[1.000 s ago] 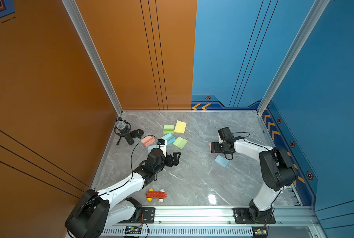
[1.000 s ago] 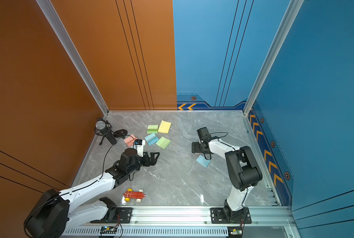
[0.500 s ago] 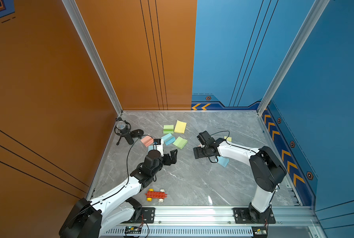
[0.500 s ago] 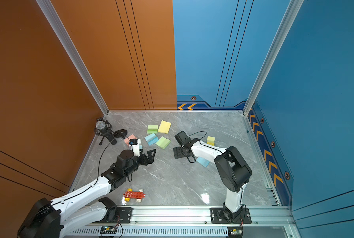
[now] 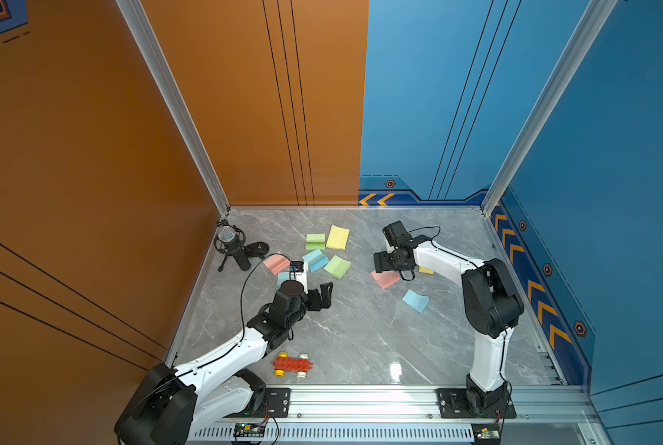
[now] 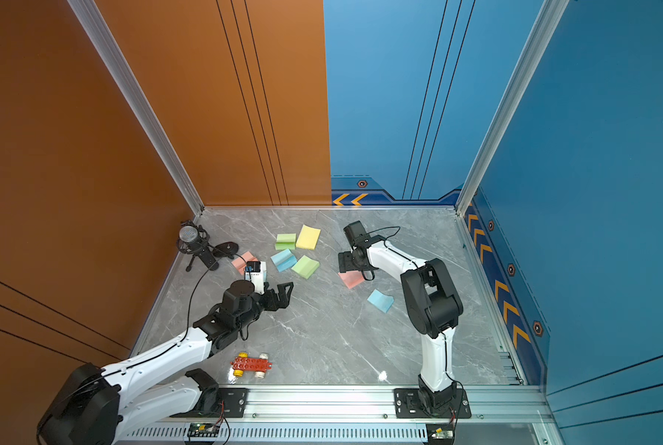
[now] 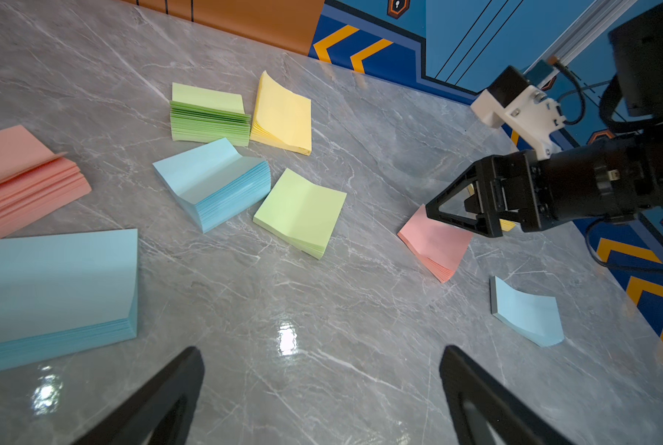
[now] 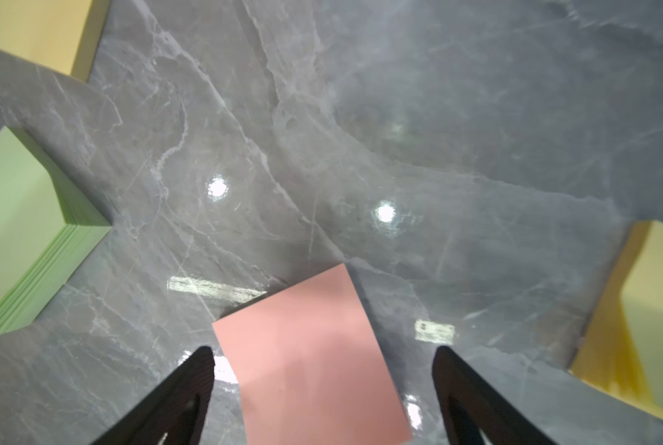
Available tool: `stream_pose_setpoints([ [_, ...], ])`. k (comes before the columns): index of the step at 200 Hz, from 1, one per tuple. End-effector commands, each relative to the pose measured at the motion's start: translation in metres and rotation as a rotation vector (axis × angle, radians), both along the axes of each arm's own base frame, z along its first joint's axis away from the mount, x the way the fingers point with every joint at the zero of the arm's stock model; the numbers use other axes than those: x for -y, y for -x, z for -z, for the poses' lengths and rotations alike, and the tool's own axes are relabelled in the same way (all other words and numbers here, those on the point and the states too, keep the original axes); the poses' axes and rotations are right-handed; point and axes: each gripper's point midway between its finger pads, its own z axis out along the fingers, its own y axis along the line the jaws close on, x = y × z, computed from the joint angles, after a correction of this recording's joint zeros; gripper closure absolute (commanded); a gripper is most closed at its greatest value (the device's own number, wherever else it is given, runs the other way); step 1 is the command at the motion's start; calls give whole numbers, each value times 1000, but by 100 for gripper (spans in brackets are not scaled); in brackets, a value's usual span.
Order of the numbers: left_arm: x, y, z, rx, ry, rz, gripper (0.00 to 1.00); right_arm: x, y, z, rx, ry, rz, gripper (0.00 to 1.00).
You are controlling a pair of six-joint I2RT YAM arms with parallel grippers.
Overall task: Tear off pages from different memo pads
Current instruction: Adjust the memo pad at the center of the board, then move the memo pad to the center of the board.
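Grey marble tabletop (image 5: 360,339) takes up the whole cell floor, w/ two white-and-black arms bolted to the near rail. The left arm (image 5: 222,358) reaches in low, and the left end effector (image 5: 326,294) hangs over bare stone, jaws spread wide, nothing in them. The right arm (image 5: 484,308) bends across toward the middle. The right end effector (image 5: 380,264) sits low over a small pink pad (image 5: 384,279) that lies flat, jaws apart and empty, w/ the pad's edge between the fingers in the right wrist view. Can't tell if the tips touch the paper. A mic on a small tripod (image 5: 227,237) stands in the far left corner. A red toy brick car (image 5: 292,364) is parked near the front rail, beside the left arm. Then the memo pads, approx. by size: a big blue pad (image 7: 56,285) close by the left wrist, and a thick pink pad (image 7: 17,181) just beside it. Mid-tabletop there's a cluster – a blue pad (image 7: 214,181), a thick green pad (image 7: 206,115) right against a yellow pad (image 7: 283,115), and a thinner green pad (image 7: 302,212). On the right-arm side lies a small blue pad (image 5: 414,300), top sheet curled, near the pink one but apart. A small yellow pad (image 5: 426,271) is mostly hidden behind the right arm.
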Motion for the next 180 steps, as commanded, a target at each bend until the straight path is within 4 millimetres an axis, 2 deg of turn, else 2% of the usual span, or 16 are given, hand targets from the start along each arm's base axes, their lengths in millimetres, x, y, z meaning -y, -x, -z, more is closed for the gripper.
stream_pose_setpoints([
  [1, 14, 2, -6, -13, 18, 57, 0, -19, 10, 12, -80, -76, -74, 9],
  [28, 15, 1, -3, -20, 10, 60, 0, -18, 19, 21, -90, -37, -79, 15],
  [58, 14, 1, -1, -24, 3, 49, 1, -17, 40, 26, -64, 93, -116, 17],
  [115, 12, 0, 1, -24, -13, 40, 1, -32, 99, 35, -73, 164, -151, 20],
  [126, 14, 1, 1, -23, -13, 48, 1, -39, 119, 35, -79, 155, -141, 21],
  [142, 21, 2, 0, -21, -19, 89, 2, -52, 141, 23, -57, 97, -119, 20],
  [161, 34, 5, -2, -10, -39, 160, 3, -71, 158, -7, 11, 7, -119, 16],
  [180, 51, 11, -2, 4, -72, 264, 2, -67, 162, -35, 66, -43, -101, 11],
])
